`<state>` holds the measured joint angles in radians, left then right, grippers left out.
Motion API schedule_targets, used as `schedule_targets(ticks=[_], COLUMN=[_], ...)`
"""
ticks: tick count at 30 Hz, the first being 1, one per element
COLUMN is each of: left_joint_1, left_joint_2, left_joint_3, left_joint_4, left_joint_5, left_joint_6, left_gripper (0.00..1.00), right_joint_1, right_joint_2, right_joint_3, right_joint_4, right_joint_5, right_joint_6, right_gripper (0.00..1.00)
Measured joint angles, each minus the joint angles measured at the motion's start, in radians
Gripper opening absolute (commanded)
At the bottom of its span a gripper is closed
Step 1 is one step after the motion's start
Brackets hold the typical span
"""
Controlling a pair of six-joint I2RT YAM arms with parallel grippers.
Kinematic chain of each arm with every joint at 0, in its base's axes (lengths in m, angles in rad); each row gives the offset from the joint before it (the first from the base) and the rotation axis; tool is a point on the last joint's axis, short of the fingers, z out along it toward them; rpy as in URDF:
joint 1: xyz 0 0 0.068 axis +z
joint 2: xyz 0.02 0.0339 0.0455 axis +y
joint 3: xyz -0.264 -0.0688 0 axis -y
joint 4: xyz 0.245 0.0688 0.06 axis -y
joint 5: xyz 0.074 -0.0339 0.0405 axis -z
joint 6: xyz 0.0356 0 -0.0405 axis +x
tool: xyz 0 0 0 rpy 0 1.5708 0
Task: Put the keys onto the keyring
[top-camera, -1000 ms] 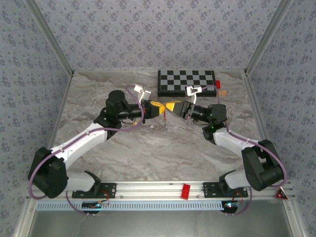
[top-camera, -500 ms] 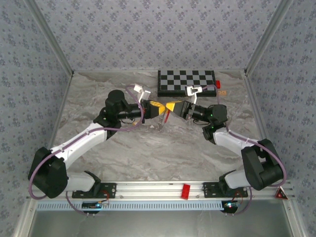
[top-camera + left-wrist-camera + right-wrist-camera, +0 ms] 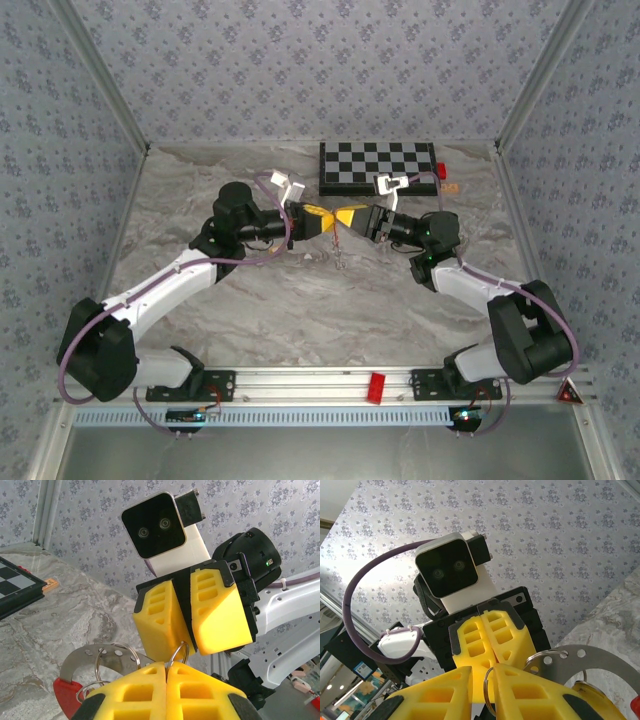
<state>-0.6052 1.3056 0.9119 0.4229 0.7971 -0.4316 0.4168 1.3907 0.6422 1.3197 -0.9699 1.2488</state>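
Note:
My two grippers meet tip to tip above the middle of the table. The left gripper [image 3: 332, 220] [image 3: 166, 664] is shut on a small steel split ring [image 3: 178, 651]. That ring also sits in the narrow gap of my right gripper [image 3: 346, 216] [image 3: 482, 669], whose jaws stand slightly apart. The ring [image 3: 488, 690] leans on one finger. The keyring [image 3: 102, 655], a grey arc with holes and a red end, hangs below with more split rings. A tiny tan flat piece [image 3: 450, 187] that looks like a key lies by the checkerboard.
The black-and-white checkerboard [image 3: 377, 167] lies at the back, just behind the grippers. A small red block [image 3: 441, 170] sits at its right end. Wallpapered walls close in the table on three sides. A red clip [image 3: 376, 387] sits on the front rail.
The part dangling under the grippers has swung a little to the right. Both arms have barely moved.

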Motion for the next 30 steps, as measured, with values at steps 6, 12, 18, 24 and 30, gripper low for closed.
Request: schedule_targets(ticks=[6,12,18,24,30], left_joint_1=[0.002,0.003,0.003,0.003,0.003], left_joint_2=[0.000,0.000,0.000,0.000,0.000], left_joint_3=[0.000,0.000,0.000,0.000,0.000], left_joint_4=[0.001,0.001,0.000,0.000,0.000], left_joint_5=[0.000,0.003,0.005,0.027,0.045], left_joint_6=[-0.007,-0.015,-0.025,-0.026,-0.029], left_gripper=[0.00,0.00,0.00,0.00,0.09], right_joint_1=[0.000,-0.011,-0.027,-0.023,-0.017], right_joint_2=[0.001,0.002,-0.020,-0.116,-0.169], right_joint_3=[0.000,0.000,-0.003,-0.003,-0.002], right_joint_4=[-0.003,-0.015,-0.084,-0.283,-0.409], right_joint_5=[0.000,-0.004,-0.014,-0.014,-0.011], right_joint_6=[-0.008,-0.034,-0.095,-0.240,-0.338], right_gripper=[0.15,0.00,0.00,0.00,0.00])
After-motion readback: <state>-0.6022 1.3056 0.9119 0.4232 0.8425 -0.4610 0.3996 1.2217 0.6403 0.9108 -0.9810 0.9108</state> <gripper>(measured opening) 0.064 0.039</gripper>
